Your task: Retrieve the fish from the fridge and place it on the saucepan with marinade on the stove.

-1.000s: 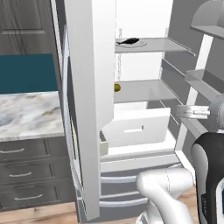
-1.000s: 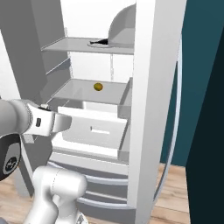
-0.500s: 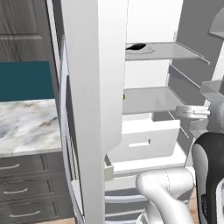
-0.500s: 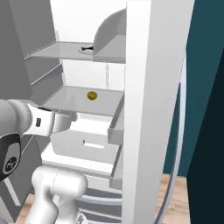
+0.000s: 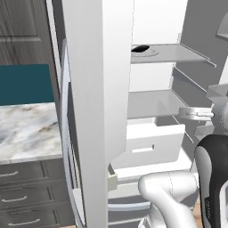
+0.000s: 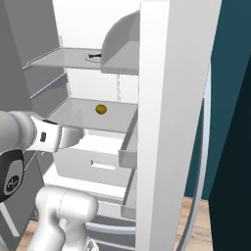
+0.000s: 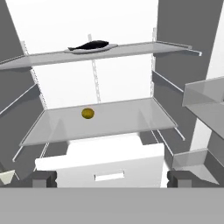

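Fridge: the tall silver-grey French-door fridge [image 5: 98, 89] stands open, white interior and glass shelves on show.
Drawer: a white pull-out drawer [image 7: 109, 168] sits below the lower shelf.
Gripper: the two-finger gripper [image 7: 109, 179] faces the shelves from outside, fingers spread wide, holding nothing.
Fish: the small dark slender fish [image 7: 89, 45] lies on the upper shelf, untouched.
Yellow item: a small round yellowish thing [image 7: 88, 113] rests on the lower shelf.
Progress: door open; reaching, grasping and carrying to the pan remain.
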